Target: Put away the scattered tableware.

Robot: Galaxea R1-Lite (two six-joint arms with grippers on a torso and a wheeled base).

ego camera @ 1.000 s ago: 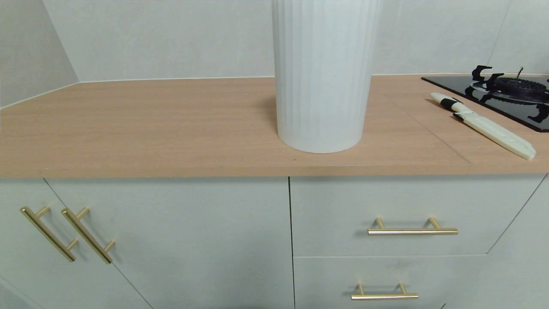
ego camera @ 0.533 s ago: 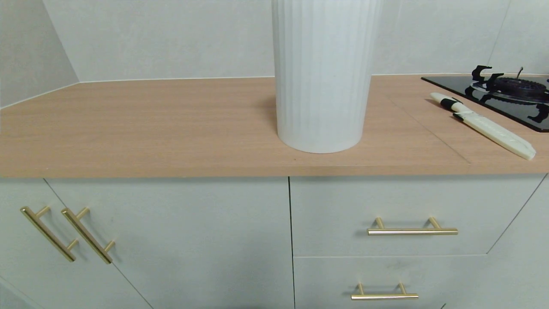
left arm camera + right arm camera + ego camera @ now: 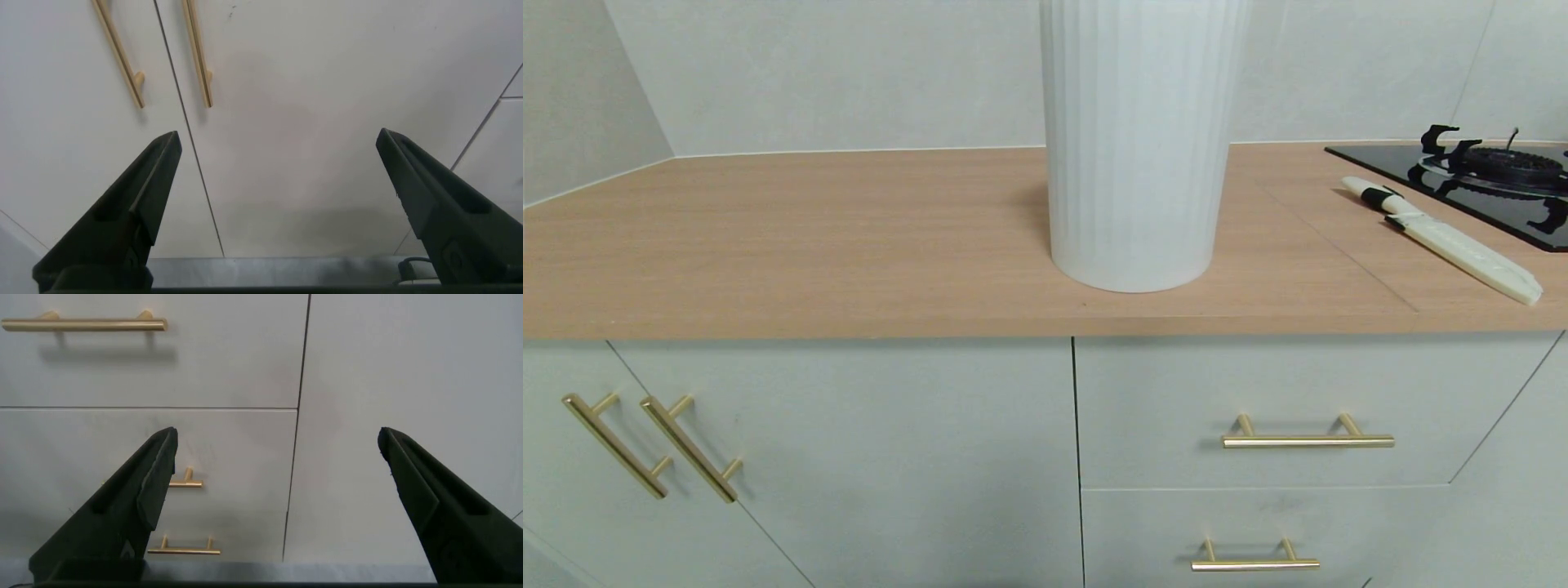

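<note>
white knife (image 3: 1445, 240) on wood counter (image 3: 849, 237) | left fingers (image 3: 122, 220) apart | right fingers (image 3: 122, 514) apart

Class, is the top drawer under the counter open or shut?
Shut: the top drawer front sits flush with the cupboard door beside it.

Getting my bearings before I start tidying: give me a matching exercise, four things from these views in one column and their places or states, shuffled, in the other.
Things:
1. knife
2. ribbed white container
3. left gripper
4. right gripper

Places or states:
A. open, facing the drawer fronts
B. standing upright at the middle of the counter
C. lying flat on the counter beside the cooktop
D. open, facing the cabinet doors

Pairs: 1-C, 2-B, 3-D, 4-A.
</note>
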